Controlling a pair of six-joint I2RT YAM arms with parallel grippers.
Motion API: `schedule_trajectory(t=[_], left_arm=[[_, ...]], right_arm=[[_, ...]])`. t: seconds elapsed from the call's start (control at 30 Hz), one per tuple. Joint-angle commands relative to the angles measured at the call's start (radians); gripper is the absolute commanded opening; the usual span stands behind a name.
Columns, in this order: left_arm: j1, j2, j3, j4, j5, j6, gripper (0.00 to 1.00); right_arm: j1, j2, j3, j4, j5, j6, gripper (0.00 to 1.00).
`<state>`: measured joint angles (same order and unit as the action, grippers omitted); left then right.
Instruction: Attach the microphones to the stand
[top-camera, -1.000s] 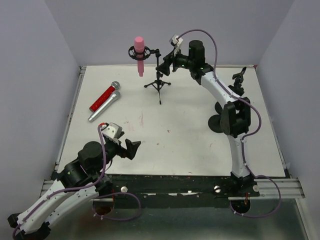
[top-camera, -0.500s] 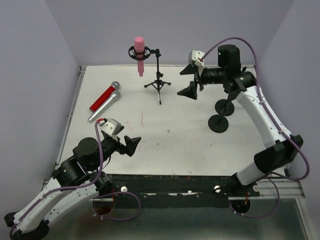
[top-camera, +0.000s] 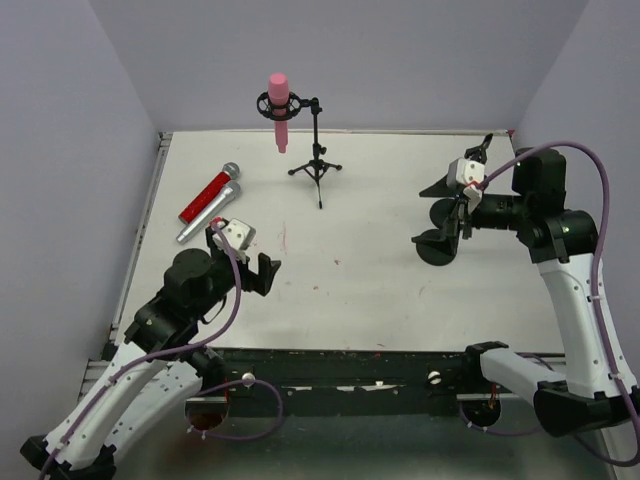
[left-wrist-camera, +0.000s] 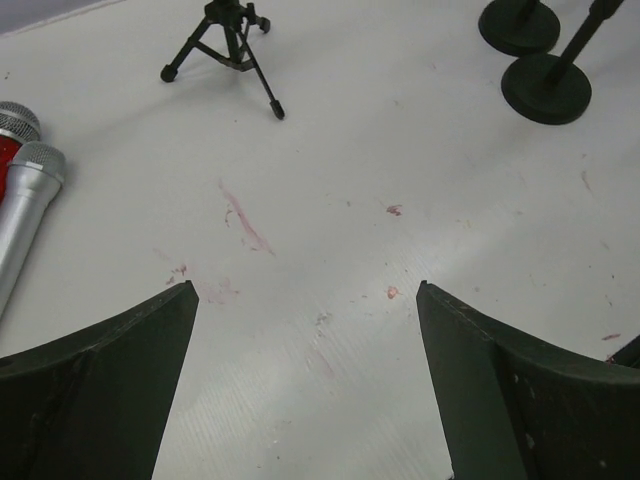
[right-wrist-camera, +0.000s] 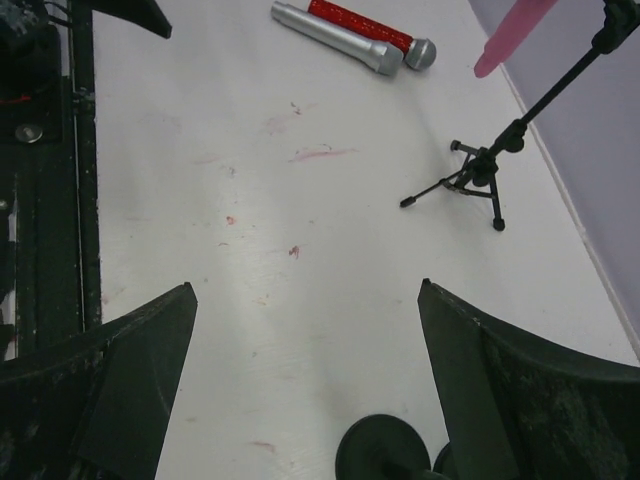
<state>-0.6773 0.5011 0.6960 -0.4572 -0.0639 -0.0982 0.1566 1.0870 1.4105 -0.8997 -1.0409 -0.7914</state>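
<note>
Now I'm seeing the left gripper (top-camera: 264, 273) and the right gripper (top-camera: 445, 210) both standing wide open, touching nothing. The red microphone (top-camera: 207, 196) and the silver microphone (top-camera: 205, 217) are lying side by side beyond my left fingers (left-wrist-camera: 120, 370), well apart from them. The pink microphone (top-camera: 279, 110) is sitting clipped in the tripod stand (top-camera: 317, 152).

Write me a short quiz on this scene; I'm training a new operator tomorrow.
1. True or false: the pink microphone is already clipped into the tripod stand.
2. How many microphones lie flat on the table? A one, B two, C three.
3. Fill in: the left gripper and the right gripper both stand ____, holding nothing.

Key: 1 true. 2 B: the red microphone and the silver-grey microphone, side by side. 3 open.
</note>
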Motion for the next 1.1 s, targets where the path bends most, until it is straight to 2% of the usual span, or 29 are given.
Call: schedule_trajectory(t=[0.0, 0.07, 0.2, 0.33, 0.47, 0.57, 0.6, 0.67, 0.77, 0.9, 1.07], left_arm=[[0.191, 0.013, 0.033, 0.078, 0.242, -0.040, 0.99], [0.238, 0.013, 0.023, 0.098, 0.272, -0.058, 0.99], [0.289, 0.025, -0.009, 0.121, 0.285, -0.074, 0.99], [0.291, 0.022, -0.050, 0.112, 0.224, -0.034, 0.99], [0.289, -0.010, -0.072, 0.092, 0.185, -0.020, 0.99], [0.291, -0.021, -0.075, 0.106, 0.203, -0.018, 0.99], [0.289, -0.021, -0.070, 0.104, 0.208, -0.017, 0.99], [0.289, -0.027, -0.070, 0.106, 0.213, -0.017, 0.99], [0.289, -0.047, -0.079, 0.110, 0.222, -0.015, 0.99], [0.291, -0.062, -0.084, 0.118, 0.225, -0.014, 0.99], [0.291, -0.067, -0.087, 0.121, 0.246, -0.014, 0.99]], right_arm=[[-0.049, -0.055, 0.005, -0.108, 0.092, 0.036, 1.00], [-0.086, -0.074, 0.027, -0.108, 0.172, 0.095, 1.00], [-0.237, -0.116, 0.070, -0.058, 0.176, 0.240, 1.00], [-0.409, -0.128, 0.084, 0.091, 0.189, 0.533, 1.00], [-0.521, -0.108, 0.056, 0.240, 0.312, 0.860, 1.00], [-0.583, -0.085, 0.027, 0.300, 0.288, 0.963, 1.00], [-0.594, -0.079, 0.016, 0.298, 0.231, 0.928, 1.00], [-0.603, -0.081, -0.004, 0.247, 0.122, 0.746, 1.00], [-0.603, -0.096, -0.067, 0.196, 0.087, 0.586, 1.00], [-0.603, -0.090, -0.131, 0.153, 0.061, 0.479, 1.00], [-0.603, -0.139, -0.332, 0.174, -0.005, 0.258, 1.00]])
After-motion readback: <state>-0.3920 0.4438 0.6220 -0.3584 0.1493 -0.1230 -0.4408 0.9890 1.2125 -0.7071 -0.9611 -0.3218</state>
